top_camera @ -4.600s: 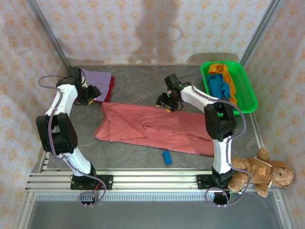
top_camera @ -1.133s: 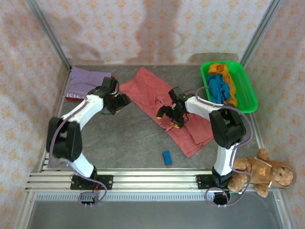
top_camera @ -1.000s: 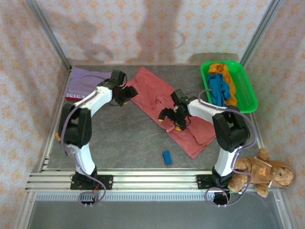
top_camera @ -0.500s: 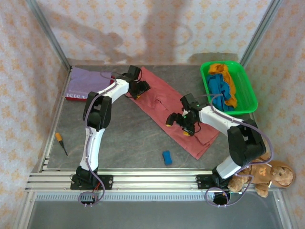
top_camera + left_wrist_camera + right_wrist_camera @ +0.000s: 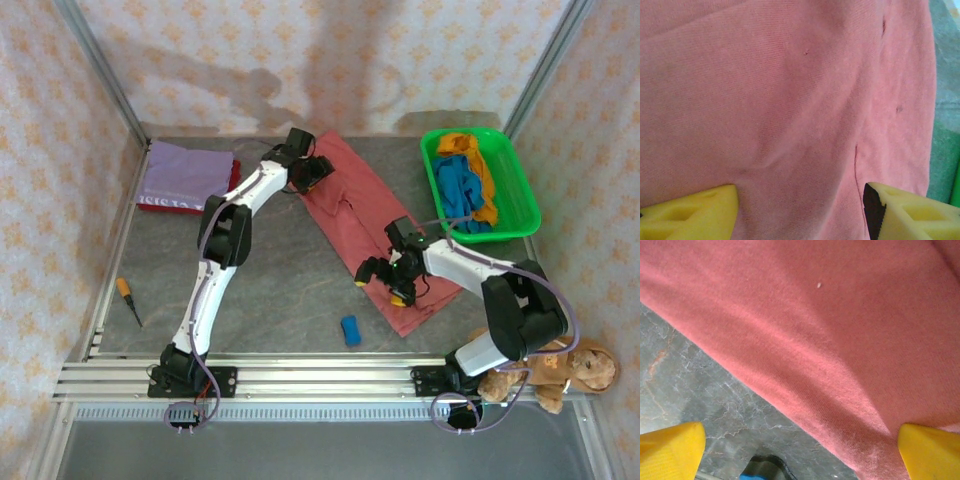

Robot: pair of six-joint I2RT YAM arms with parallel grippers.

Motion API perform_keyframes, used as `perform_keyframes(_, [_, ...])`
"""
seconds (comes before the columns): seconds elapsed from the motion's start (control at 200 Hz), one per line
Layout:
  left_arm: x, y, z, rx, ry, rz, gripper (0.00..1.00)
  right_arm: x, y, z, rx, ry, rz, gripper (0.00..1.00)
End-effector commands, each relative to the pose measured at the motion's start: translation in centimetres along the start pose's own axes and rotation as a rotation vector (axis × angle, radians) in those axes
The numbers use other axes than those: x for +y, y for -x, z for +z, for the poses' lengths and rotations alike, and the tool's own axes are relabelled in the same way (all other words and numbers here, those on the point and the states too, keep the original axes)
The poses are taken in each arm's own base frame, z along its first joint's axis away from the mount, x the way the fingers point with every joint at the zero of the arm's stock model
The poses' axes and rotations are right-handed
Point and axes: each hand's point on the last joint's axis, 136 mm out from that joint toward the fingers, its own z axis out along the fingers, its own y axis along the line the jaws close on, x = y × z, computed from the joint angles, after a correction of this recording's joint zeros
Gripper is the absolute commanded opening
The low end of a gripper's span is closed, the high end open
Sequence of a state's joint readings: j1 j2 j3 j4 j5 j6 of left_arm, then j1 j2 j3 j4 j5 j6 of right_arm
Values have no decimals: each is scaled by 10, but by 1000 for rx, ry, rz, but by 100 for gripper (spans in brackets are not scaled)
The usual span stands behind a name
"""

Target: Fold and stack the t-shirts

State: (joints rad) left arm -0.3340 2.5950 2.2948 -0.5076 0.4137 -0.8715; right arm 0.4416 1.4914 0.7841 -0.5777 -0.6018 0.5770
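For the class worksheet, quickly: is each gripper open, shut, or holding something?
Left gripper: open, over the salmon-pink t-shirt.
Right gripper: open, over that shirt's edge.

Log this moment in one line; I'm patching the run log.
left gripper: open, over pink t-shirt far end | right gripper: open, over near edge | lilac t-shirt: folded, far left

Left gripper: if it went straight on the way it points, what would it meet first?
Most likely the pink shirt, which lies right ahead between the open jaws of the left gripper. How near it is I can't tell.
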Motion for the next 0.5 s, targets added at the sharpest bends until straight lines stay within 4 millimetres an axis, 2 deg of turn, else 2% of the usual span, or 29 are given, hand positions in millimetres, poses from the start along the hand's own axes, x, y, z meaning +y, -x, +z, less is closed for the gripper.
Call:
perform_keyframes(0.0, [5,-27,23,65,19,-30,68,-12,-15,3,36,-7,52,99])
perform_keyframes(0.225, [-15,-28,35,23,-42,-49,68,-12,-28,9,82,30,74,99])
perform_keyframes(0.496, [-36,-30,49,-15,-113,-68,69,12,-34,24,100,79,93,99])
